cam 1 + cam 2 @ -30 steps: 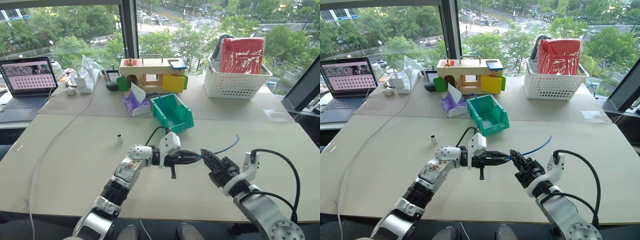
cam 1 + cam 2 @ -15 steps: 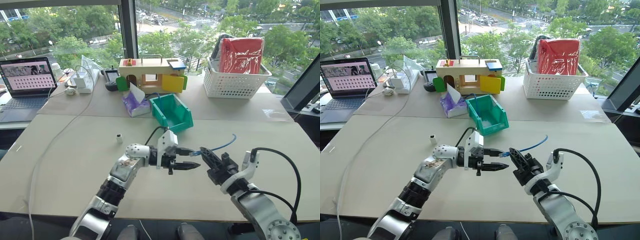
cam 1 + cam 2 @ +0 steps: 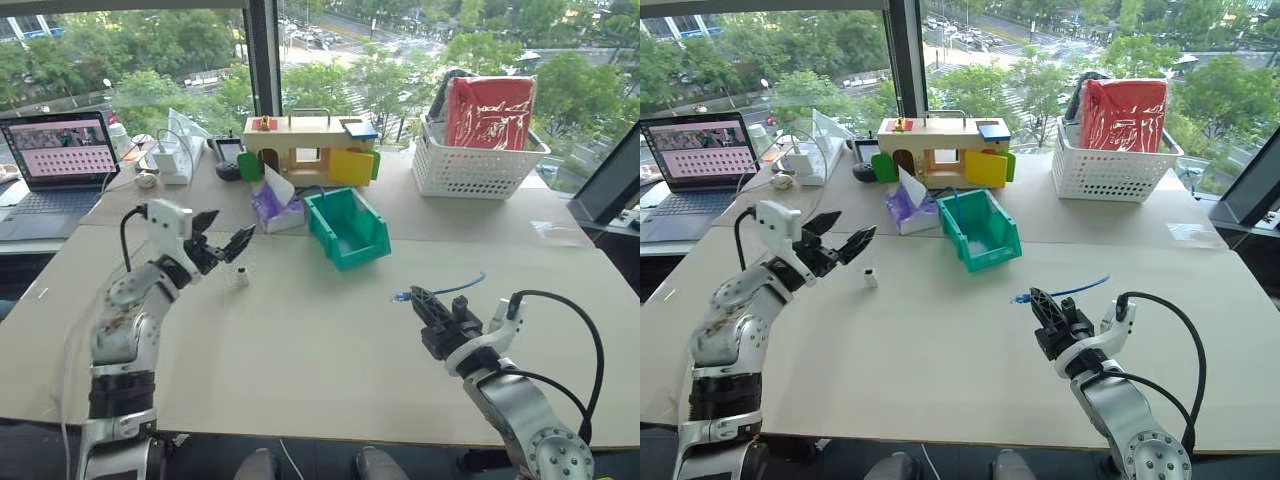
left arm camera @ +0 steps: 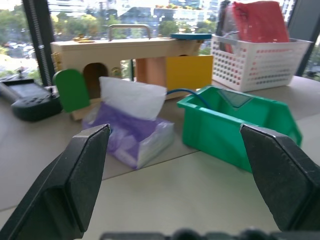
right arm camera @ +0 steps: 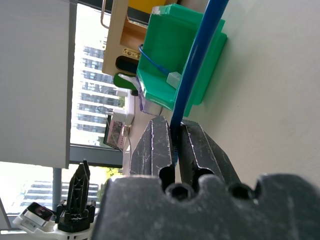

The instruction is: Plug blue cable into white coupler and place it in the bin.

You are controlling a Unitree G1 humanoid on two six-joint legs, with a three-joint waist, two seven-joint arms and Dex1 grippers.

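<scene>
The blue cable [image 3: 445, 291] is pinched in my right gripper [image 3: 418, 297], which is shut on it just behind its clear plug [image 3: 402, 296]. The cable is lifted off the table at the front right, its free end trailing away to the right. The white coupler [image 3: 238, 277] stands on the table at the left. My left gripper [image 3: 234, 223] hovers just above and to the left of the coupler, open and empty. The teal-green bin [image 3: 347, 226] sits at mid-table, behind and between the two grippers. In the right wrist view the fingers [image 5: 155, 145] clamp the cable [image 5: 195, 75].
A purple tissue pack [image 3: 273, 208] lies left of the bin, and a wooden box with coloured flaps [image 3: 305, 150] stands behind it. At the back right is a white lattice basket [image 3: 478, 165]. A laptop [image 3: 62, 160] and a long white cord [image 3: 120, 265] are at the far left.
My left gripper opened, left the cable's plug end and swung far to the left, ending above the white coupler. The right gripper has kept its hold on the cable and stayed in place.
</scene>
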